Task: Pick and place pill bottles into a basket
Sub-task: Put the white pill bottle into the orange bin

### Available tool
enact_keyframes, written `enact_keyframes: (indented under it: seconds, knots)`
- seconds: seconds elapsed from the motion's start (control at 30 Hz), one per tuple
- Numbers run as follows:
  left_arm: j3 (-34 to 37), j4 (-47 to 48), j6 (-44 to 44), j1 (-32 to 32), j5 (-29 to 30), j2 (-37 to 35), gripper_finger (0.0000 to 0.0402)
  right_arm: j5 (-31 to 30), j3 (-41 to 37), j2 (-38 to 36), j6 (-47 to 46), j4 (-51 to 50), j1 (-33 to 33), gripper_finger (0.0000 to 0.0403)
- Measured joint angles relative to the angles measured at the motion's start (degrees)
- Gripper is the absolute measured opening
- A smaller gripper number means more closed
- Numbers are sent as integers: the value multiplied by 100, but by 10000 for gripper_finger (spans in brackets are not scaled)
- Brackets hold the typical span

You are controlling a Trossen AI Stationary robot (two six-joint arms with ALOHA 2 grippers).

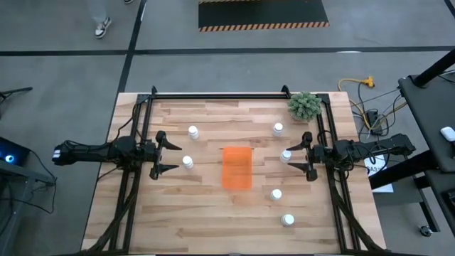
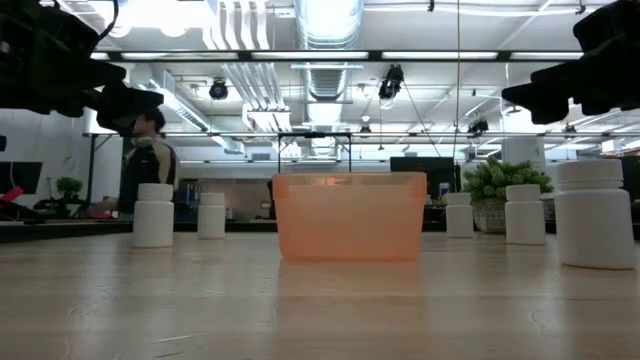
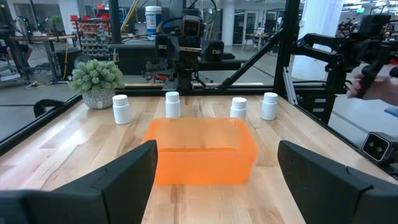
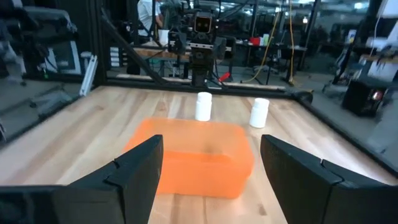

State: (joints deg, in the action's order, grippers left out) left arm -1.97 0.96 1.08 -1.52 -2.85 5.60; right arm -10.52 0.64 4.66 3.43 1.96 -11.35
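The orange basket (image 1: 236, 168) stands empty at the table's middle; it also shows in the low view (image 2: 349, 214). Six white pill bottles stand upright on the table: two left of the basket (image 1: 193, 131) (image 1: 188, 162), and several to its right (image 1: 277, 129) (image 1: 285, 156) (image 1: 276, 194) (image 1: 287, 220). My left gripper (image 1: 165, 153) (image 3: 217, 162) is open and empty, raised above the table left of the basket. My right gripper (image 1: 297, 161) (image 4: 211, 158) is open and empty, raised right of the basket, beside one bottle.
A green bushy plant (image 1: 304, 105) in a pot stands at the far right corner. Dark frame rails (image 1: 213, 94) run along the table's far, left and right sides. A person (image 2: 148, 165) stands in the room beyond the table.
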Motion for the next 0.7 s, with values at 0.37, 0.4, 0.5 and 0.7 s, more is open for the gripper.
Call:
enact_keyframes:
  seconds: [0.37,0.4,0.5,0.7]
  knots:
    - [1,-1,-1,-1,0,-1,315,0,0,-1,-254,34,0,260]
    - [1,-1,0,-2,0,1,315,0,0,0,-322,35,0,260]
    - [1,-1,-2,-2,0,1,315,1,0,0,-463,37,0,260]
    - [0,1,0,-2,-1,-1,315,0,0,-1,-525,40,0,260]
